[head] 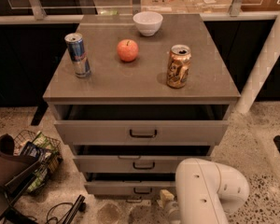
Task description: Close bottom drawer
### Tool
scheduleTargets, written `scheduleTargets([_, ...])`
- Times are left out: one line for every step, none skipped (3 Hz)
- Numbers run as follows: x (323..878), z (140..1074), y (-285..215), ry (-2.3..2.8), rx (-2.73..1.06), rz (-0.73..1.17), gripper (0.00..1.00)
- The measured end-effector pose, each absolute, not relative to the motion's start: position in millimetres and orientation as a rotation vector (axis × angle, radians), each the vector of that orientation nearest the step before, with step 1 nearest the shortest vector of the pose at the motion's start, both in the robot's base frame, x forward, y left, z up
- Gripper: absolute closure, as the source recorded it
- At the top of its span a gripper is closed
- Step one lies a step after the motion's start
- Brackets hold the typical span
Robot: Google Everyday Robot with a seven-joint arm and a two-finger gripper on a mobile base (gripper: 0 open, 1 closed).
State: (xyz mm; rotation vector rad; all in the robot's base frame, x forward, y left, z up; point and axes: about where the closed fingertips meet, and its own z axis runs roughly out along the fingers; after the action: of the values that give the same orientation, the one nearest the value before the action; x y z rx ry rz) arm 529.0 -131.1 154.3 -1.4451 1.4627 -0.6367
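Note:
The bottom drawer [113,188] is the lowest of three on the grey cabinet [144,78]. Its flat grey front stands pulled out a little, with a dark gap above it, and it carries a small black bar handle [142,191]. My gripper [167,199] is low near the floor, just right of that handle and in front of the drawer front. Only a tan tip of it shows; the rest is hidden behind my white arm [210,190].
The middle drawer [107,164] and top drawer [98,132] also stand partly open. On the cabinet top are a blue can [78,55], an apple [128,50], a white bowl [148,23] and a gold can [178,66]. A wire basket [37,155] sits on the floor at left, a white post [266,64] at right.

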Motion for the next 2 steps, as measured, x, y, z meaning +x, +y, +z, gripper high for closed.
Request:
scheduleTargets([555.6, 151.6, -102.7, 1.412, -1.466, -0.591, 1.00])
scheduleTargets([552.1, 151.5, -102.5, 1.411, -1.466, -0.591, 1.00])
